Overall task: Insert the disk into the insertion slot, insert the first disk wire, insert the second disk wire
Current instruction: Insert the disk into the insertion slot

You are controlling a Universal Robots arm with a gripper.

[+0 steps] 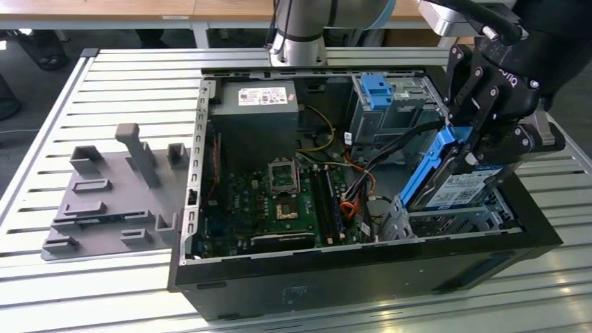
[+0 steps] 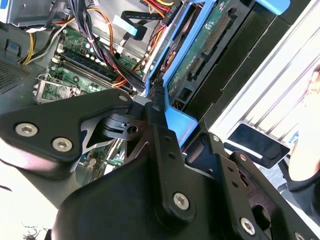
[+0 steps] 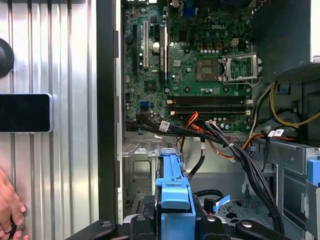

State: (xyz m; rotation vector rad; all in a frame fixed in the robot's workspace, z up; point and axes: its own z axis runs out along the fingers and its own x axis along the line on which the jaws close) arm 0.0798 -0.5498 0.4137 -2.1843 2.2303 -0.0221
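One disk (image 1: 459, 186) in the gripper's (image 1: 473, 139) grasp, aslant over the insertion slot (image 1: 455, 223).

A silver slatted metal table (image 1: 120, 83) is seen on a dark grey floor (image 1: 35, 87), with pale wooden desks (image 1: 138, 8) set behind.

In the exterior view, the gripper (image 1: 470, 142) covers the upper end of the disk (image 1: 458, 189). The disk in turn hides much of the insertion slot (image 1: 462, 220), so you cannot tell whether its lower edge touches the cage. The print on its label (image 1: 462, 186) is too small for you to make out. In the first wrist view, a person's hand (image 3: 9, 212) is cut off by the picture's edge. In the second wrist view, the gripper's black body hides the disk's near end.
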